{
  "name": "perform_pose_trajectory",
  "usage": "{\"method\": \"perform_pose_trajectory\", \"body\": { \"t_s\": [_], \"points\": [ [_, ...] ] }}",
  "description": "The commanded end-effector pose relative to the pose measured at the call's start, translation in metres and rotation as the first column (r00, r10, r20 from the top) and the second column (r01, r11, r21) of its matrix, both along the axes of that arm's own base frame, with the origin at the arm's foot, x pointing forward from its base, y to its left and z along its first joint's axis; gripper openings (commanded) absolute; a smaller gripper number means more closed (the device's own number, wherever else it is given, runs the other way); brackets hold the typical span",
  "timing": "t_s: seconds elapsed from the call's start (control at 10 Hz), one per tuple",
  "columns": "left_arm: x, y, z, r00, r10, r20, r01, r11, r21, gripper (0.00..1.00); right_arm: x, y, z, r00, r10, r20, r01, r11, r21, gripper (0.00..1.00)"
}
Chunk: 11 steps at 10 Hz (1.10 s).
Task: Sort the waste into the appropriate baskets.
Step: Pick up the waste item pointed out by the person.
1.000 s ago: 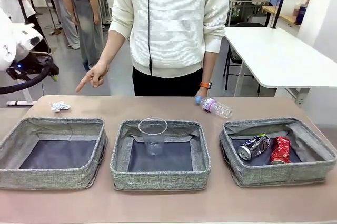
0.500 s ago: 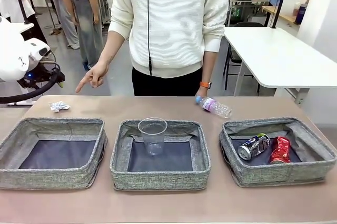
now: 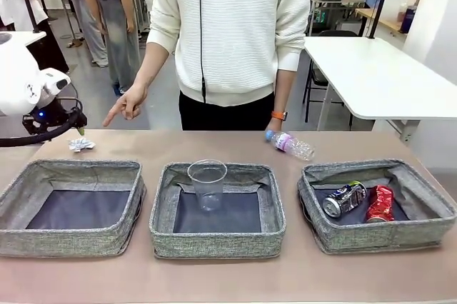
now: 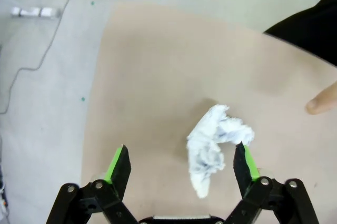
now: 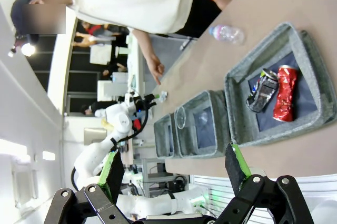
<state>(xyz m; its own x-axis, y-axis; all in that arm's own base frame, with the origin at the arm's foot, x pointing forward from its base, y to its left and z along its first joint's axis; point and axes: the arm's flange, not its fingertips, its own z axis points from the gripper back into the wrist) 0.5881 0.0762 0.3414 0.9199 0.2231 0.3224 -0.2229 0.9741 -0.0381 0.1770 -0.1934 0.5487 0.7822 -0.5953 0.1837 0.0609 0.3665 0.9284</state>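
Crumpled white paper [image 3: 81, 145] lies on the table behind the left basket [image 3: 43, 231]. My left gripper [image 3: 77, 128] hovers just above it, open. In the left wrist view the paper [image 4: 213, 145] sits between the spread fingers, nearer the right pad, with the left gripper [image 4: 181, 151] holding nothing. A clear cup [image 3: 208, 184] stands in the middle basket [image 3: 214, 243]. The right basket [image 3: 378, 236] holds a dark can [image 3: 344, 198] and a red can [image 3: 380, 203]. A bottle [image 3: 291, 145] lies behind it. My right gripper [image 5: 174, 163] is open, high above the table.
A person stands at the far edge, one hand [image 3: 125, 104] pointing down toward the paper, the other hand by the bottle's cap. A white table [image 3: 378, 76] stands at the back right. Bare tabletop runs along the near edge in front of the baskets.
My left arm has swung rightward and down toward the crumpled paper. The jaws stayed open. The waste, the baskets and the person's hands have not moved.
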Motion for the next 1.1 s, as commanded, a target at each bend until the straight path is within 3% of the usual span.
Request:
{"method": "perform_pose_trajectory", "body": {
  "t_s": [0.0, 0.2, 0.7, 1.0],
  "points": [
    [0.0071, -0.0119, 0.0072, 0.997, 0.014, -0.073, -0.011, 0.999, 0.043, 1.00, 0.0000, -0.0023, 0.0006, 1.000, 0.004, 0.023, -0.004, 1.000, -0.004, 1.00],
    [0.0082, -0.0155, 0.0049, 0.997, 0.006, -0.073, -0.002, 0.998, 0.060, 1.00, 0.0000, -0.0023, 0.0006, 1.000, 0.004, 0.023, -0.004, 1.000, -0.004, 1.00],
    [0.0089, -0.0186, 0.0040, 0.999, -0.045, 0.027, 0.045, 0.999, 0.002, 1.00, 0.0000, -0.0023, 0.0006, 1.000, 0.004, 0.023, -0.004, 1.000, -0.004, 1.00],
    [0.0122, -0.0181, -0.0025, 0.999, -0.053, -0.006, 0.053, 0.999, -0.003, 1.00, 0.0000, -0.0023, 0.0006, 1.000, 0.004, 0.023, -0.004, 1.000, -0.004, 1.00]
  ]
}}
